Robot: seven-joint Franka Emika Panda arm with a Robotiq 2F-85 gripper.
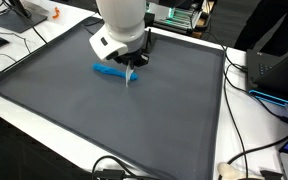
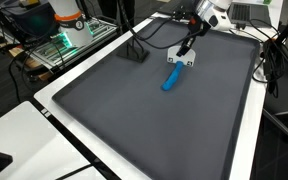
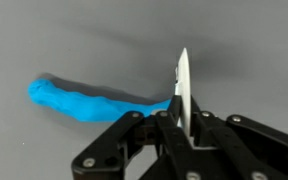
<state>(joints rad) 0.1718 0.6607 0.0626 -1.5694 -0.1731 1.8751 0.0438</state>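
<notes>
Left of the jaws, flat on the dark grey rubbery mat (image 3: 234, 50): a long, lumpy bright-blue piece of modelling dough, near end reaching right up to the jaws. Between the jaws: a thin white flat plastic blade (image 3: 182, 85), standing on edge. Pinched there by the black Robotiq gripper (image 3: 184, 122), closed almost fully, with only the blade's thickness left in the gap. Same layout in both exterior views (blue piece (image 1: 109, 71) (image 2: 171, 80) trailing off to one side of the gripper (image 1: 131, 70) (image 2: 187, 48), white blade down at the tips). Right of the jaws: more mat.

Judged as a grasp in place, blade already brought to the dough. Called for next: a slow, straight press down through the blue dough with the pinch kept firm, for fear of pivoting in so narrow a hold.

Hard to tell: joined to the blue piece or merely touching it; resting on the mat or just off it. Blade's lower end hidden by the gripper's own links in the wrist view.
</notes>
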